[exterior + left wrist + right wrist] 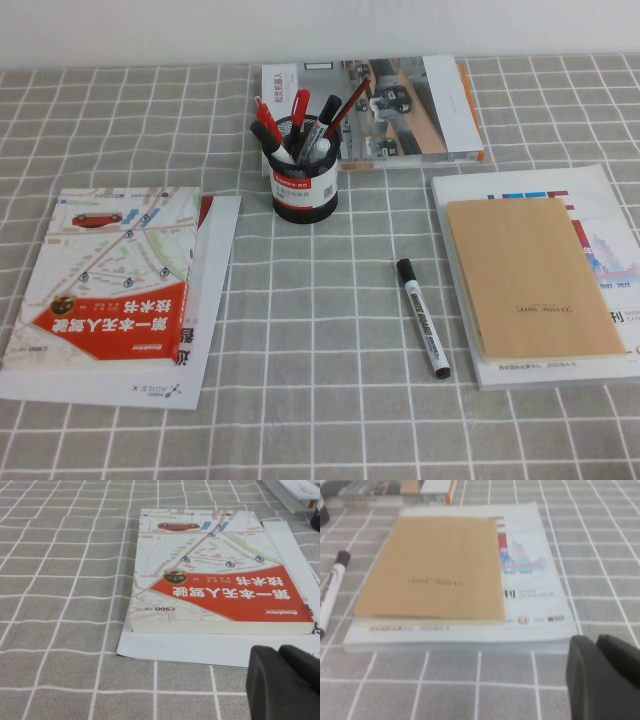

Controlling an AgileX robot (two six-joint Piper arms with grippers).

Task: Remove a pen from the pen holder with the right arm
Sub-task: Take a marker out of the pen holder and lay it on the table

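Right gripper is closest to its wrist camera. Its dark fingers are clenched together, grasping nothing. It hangs over the grey checked cloth on the bench, near one edge of a white printed booklet. A tan card-cover notebook lies flat on that booklet.

Task items: a black mesh pen holder stands upright toward the back of the bench, left of centre in the high view. Red and black pens stand loosely in it, leaning different ways. A white board marker with black cap lies flat on the cloth, outside the holder, between the holder and the notebook stack and just beside the stack. Marker and holder are both well apart from the right fingers, with no contact.

Left gripper is over the cloth near a corner of a red-and-white map-cover book. Its dark fingers are pressed together with nothing between them. The book rests on a white paper sheet.

A closed printed book lies behind the holder at the back edge.
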